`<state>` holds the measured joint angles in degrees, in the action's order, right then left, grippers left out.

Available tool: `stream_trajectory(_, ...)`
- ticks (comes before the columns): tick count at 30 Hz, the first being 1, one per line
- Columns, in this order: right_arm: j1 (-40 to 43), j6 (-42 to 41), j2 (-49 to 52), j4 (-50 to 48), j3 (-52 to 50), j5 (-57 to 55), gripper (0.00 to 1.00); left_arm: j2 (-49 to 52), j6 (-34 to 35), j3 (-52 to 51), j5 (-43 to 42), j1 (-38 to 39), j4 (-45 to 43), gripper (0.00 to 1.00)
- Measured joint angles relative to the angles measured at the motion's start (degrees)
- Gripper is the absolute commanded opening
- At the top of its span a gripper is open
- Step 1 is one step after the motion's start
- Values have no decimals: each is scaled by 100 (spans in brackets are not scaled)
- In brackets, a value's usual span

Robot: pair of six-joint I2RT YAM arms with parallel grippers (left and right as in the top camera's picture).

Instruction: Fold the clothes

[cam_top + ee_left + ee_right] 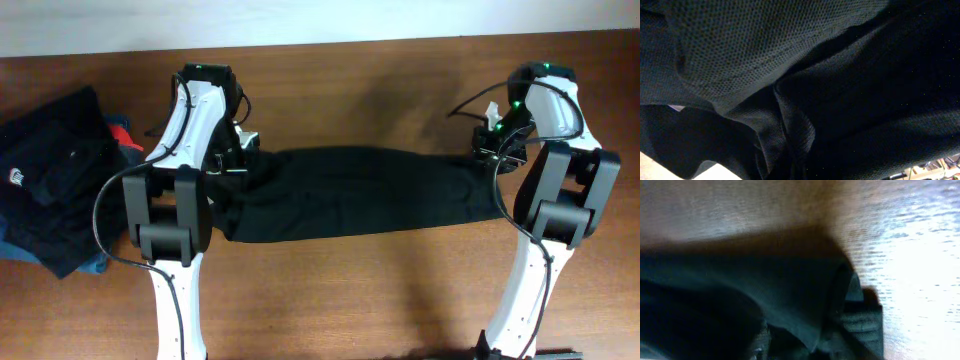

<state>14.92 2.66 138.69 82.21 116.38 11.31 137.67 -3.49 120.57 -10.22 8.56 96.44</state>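
A black shirt lies stretched in a long band across the wooden table, between my two grippers. My left gripper sits at the shirt's left end and is shut on the bunched cloth. In the left wrist view, dark mesh fabric fills the frame and hides the fingers. My right gripper is at the shirt's right end. The right wrist view is blurred: folds of the shirt and a ribbed edge lie over the jaws, whose gap is hidden.
A pile of folded black clothes with a small white logo sits at the table's left edge. Something red and something blue peek out from beside it. Bare wood lies in front of and behind the shirt.
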Motion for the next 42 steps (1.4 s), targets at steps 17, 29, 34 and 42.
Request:
stream_trajectory(17,92,-367,0,-1040,-13,129,4,0,0,0,0,0,0,2)
stream_trajectory(29,638,-671,0,-1198,-2,234,20,0,0,0,-2,0,-2,2)
stream_trajectory(34,632,-647,0,-1270,44,260,24,0,0,0,0,0,-2,2)
stream_trajectory(42,627,-199,-17,52,1329,946,24,0,0,0,0,0,-7,1)
